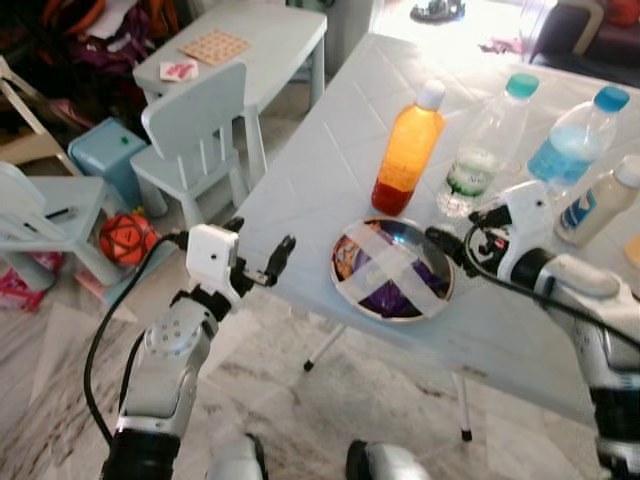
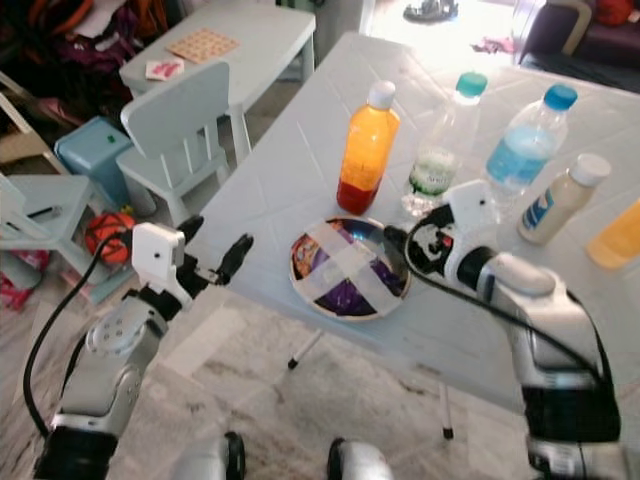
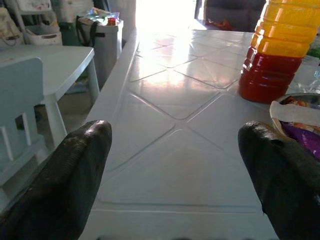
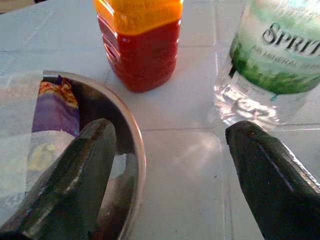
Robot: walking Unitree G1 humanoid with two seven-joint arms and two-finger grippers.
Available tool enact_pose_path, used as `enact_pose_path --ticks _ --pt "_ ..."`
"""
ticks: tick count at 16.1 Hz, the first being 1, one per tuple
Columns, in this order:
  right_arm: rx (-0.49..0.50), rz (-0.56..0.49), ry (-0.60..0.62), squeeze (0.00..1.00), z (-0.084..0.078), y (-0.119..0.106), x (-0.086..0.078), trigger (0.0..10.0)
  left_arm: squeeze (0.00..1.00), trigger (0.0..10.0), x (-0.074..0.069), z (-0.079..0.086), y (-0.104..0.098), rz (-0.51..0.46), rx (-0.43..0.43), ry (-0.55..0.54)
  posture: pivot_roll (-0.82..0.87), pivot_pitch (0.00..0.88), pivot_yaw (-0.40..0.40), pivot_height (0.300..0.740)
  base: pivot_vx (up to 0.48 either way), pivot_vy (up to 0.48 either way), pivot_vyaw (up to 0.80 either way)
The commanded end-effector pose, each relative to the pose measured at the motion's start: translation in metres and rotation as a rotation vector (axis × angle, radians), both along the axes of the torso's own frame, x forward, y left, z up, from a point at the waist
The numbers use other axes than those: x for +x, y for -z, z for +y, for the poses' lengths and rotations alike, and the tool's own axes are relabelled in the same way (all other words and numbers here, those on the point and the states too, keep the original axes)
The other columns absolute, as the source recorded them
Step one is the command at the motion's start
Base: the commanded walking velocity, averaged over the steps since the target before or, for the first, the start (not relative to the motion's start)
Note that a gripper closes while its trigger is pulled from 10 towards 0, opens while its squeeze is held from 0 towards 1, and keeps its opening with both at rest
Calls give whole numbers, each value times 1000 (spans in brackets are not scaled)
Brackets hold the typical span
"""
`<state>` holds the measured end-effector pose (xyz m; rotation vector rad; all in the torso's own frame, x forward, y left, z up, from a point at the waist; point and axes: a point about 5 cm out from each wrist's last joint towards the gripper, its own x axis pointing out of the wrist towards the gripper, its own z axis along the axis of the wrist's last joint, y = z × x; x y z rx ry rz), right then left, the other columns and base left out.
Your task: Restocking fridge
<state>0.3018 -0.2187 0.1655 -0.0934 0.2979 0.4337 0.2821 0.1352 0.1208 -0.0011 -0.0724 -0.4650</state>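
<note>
**Both grippers spread beside the taped bowl**

Standing on the white plastic table with a moulded diamond pattern are the things for the fridge. A round metal bowl crossed with two strips of pale tape sits near the table's front edge, with purple and orange contents under the tape; what they are is hard to tell. Behind it stands a tall plastic bottle of orange drink, red at the bottom, with a white cap. Next to that bottle is a clear Spritzer bottle with a green label and teal cap, then a blue-tinted water bottle with a blue cap, a cream-coloured bottle with a white cap, and an orange-yellow bottle nearest the right edge.

The right gripper is over the table at the bowl's right rim, fingers spread wide and empty, one finger above the bowl rim and the other towards the Spritzer bottle's base. The left gripper hangs at the table's front left edge, also wide apart and empty, pointing across the tabletop.

Left of the table stand a small pale blue child's chair and a low pale table; an orange ball lies on the floor.
</note>
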Motion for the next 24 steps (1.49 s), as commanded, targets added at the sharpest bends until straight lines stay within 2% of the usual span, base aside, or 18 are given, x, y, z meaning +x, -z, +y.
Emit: enact_pose_path --ticks 1,3,4,5,6,11,14,15,16,18,19,24 --pt "-17 36 -58 0 -2 4 3 10000 0 10000 -1 0 3 14 17 10 -6 143 5 740 0 0 0" --pt "-48 56 -85 0 -4 9 7 10000 0 10000 -2 1 3 15 19 7 3 144 3 740 0 0 0" --pt "-55 65 -95 0 -5 11 8 9608 0 10000 -2 1 3 15 19 7 5 145 4 740 0 0 0" --pt "-63 77 -109 0 -6 15 11 2902 0 10000 -2 1 3 16 20 7 5 145 4 740 0 0 0" --pt "-66 101 -127 0 -6 24 13 0 0 10000 -3 1 3 18 21 8 7 149 7 740 0 0 0" --pt "-48 108 -133 0 -2 36 16 0 0 10000 -5 2 3 22 26 12 14 157 12 740 0 0 0" --pt "68 114 -18 0 -4 37 20 0 0 10000 -5 3 3 20 27 10 17 158 10 740 0 0 0" --pt "148 116 93 0 -4 36 20 0 0 10000 -5 3 3 19 26 7 19 159 8 740 0 0 0" --pt "153 112 112 0 -4 36 20 0 0 10000 -6 4 3 20 25 6 18 161 7 740 0 0 0" --pt "270 105 199 0 6 31 16 0 0 10000 -6 4 3 21 24 7 16 160 8 740 0 0 0" --pt "319 85 231 0 16 27 12 0 0 10000 -6 3 3 20 23 9 12 159 8 740 0 0 0" --pt "440 95 272 0 52 21 -4 0 0 10000 -2 1 2 14 17 8 -1 149 3 740 0 0 0"
